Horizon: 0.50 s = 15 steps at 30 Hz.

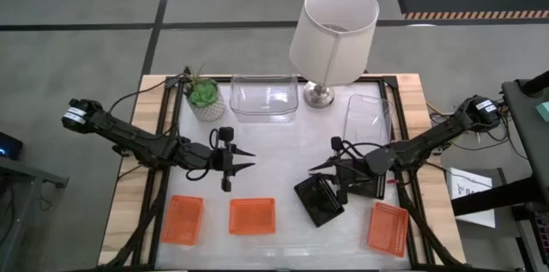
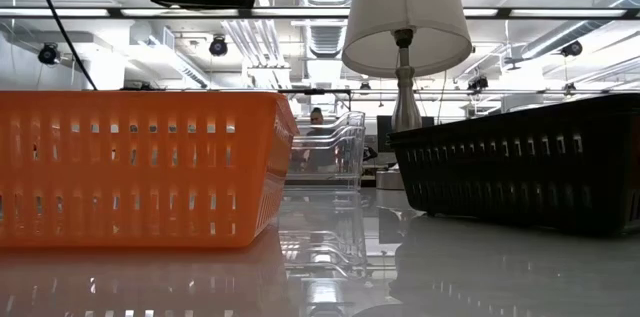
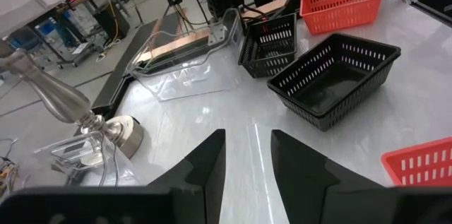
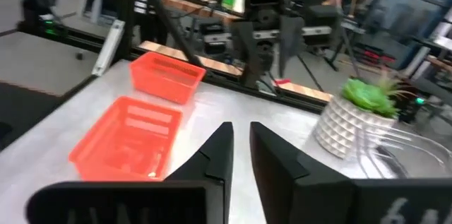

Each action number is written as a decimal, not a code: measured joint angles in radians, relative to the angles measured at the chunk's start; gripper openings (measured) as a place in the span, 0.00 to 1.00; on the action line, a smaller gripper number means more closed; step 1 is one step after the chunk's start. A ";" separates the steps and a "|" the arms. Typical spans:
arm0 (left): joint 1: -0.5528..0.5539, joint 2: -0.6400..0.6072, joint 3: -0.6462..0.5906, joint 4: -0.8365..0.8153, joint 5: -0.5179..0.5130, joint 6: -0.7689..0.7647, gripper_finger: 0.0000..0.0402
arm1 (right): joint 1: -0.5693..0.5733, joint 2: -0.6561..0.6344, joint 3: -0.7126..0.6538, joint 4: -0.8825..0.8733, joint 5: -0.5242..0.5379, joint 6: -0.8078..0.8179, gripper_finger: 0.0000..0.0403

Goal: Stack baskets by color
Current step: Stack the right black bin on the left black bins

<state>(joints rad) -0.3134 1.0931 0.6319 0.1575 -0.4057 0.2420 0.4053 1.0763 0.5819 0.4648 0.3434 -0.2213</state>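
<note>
Baskets are seen along the lower frame, a black basket (image 1: 318,199) just under the narrowly parted, empty right gripper (image 1: 318,167); the left gripper (image 1: 247,160) is parted and empty.

Glossy white table (image 2: 330,277) mirrors perforated plastic orange basket (image 2: 140,167).

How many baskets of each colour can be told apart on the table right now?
Orange baskets: 3
Black baskets: 2
Clear baskets: 2
Total: 7 told apart; any nested inside others cannot be counted.
</note>
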 joint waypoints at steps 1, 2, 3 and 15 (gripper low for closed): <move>0.000 0.000 0.000 0.000 0.000 0.000 0.24 | 0.000 0.000 0.000 -0.002 0.010 0.002 0.13; 0.000 0.000 0.000 0.000 0.000 0.000 0.24 | 0.000 0.000 0.000 -0.003 0.021 0.002 0.15; 0.000 0.000 0.000 0.000 0.000 0.000 0.24 | 0.000 0.000 0.000 -0.003 0.025 0.005 0.17; 0.000 0.000 0.000 0.000 0.000 0.000 0.24 | 0.000 0.000 0.000 -0.004 0.025 0.023 0.37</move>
<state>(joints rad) -0.3137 1.0931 0.6319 0.1574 -0.4057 0.2424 0.4053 1.0763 0.5816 0.4610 0.3687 -0.1981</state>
